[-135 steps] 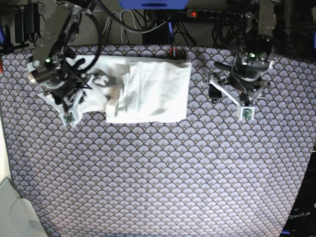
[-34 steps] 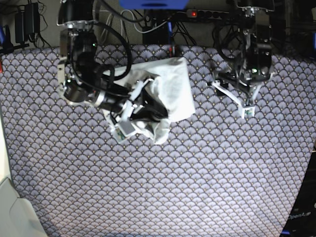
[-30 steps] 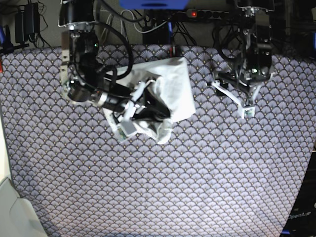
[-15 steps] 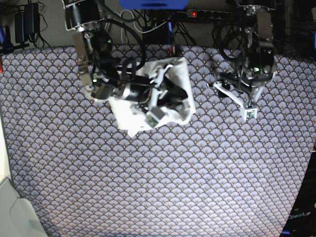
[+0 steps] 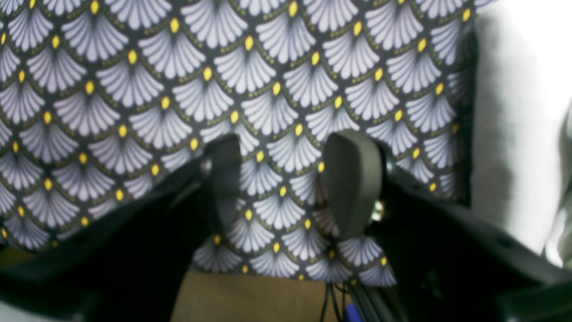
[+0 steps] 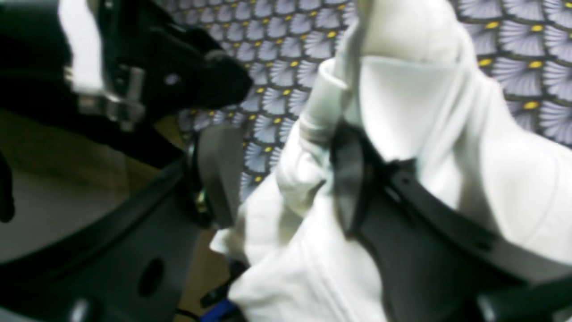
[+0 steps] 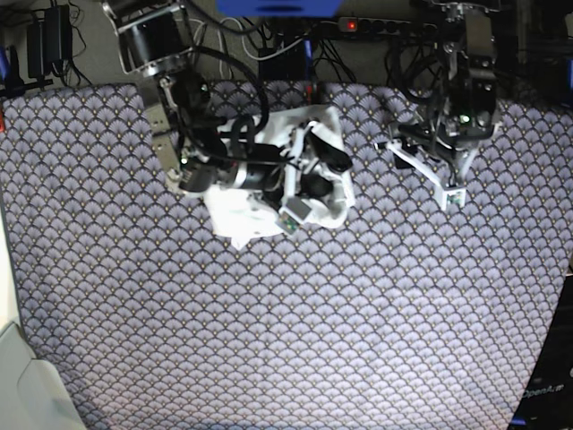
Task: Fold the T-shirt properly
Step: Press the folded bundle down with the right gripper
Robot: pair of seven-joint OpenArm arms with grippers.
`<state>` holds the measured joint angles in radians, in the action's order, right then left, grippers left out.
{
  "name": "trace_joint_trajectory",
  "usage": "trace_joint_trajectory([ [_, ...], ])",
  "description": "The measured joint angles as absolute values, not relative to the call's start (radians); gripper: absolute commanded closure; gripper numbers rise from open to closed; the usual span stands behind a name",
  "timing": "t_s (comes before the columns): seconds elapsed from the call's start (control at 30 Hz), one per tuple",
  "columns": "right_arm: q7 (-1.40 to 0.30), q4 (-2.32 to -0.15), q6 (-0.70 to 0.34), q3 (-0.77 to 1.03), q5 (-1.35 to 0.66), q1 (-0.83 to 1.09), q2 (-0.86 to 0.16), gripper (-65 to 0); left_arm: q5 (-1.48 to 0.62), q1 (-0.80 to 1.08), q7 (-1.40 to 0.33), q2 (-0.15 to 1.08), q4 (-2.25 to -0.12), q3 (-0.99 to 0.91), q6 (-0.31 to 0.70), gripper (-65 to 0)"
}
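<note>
You are mid-fold: the T-shirt (image 7: 327,148) lies bunched at 11 o'clock on the patterned surface (image 7: 286,313), your right gripper (image 6: 277,179) fingers spread with cloth between them, left gripper (image 5: 286,179) parted and empty; next, close the right gripper on the cloth.
</note>
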<state>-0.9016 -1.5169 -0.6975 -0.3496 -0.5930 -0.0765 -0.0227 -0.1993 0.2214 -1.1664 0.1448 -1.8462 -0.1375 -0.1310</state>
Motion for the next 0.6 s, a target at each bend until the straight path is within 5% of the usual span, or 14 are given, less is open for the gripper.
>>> trace_joint_trajectory([
  [0.27,-0.894,-1.696,-0.694,-0.562,-0.605,-0.07,-0.052,-34.3,-0.196,0.248,-1.17,0.155,-1.846,-0.138,-0.131,-32.8],
  [0.43,-0.897,-1.7,-0.694,-0.54,-0.602,-0.072,-0.065,-34.1,-0.196,0.274,-1.172,0.155,-1.846,-0.138,-0.131,-32.8],
  [0.6,-0.896,-1.702,-0.694,-0.448,-0.602,-0.107,-0.076,-25.8,-0.196,0.286,-1.168,0.155,-1.847,-0.139,-0.131,-32.8],
])
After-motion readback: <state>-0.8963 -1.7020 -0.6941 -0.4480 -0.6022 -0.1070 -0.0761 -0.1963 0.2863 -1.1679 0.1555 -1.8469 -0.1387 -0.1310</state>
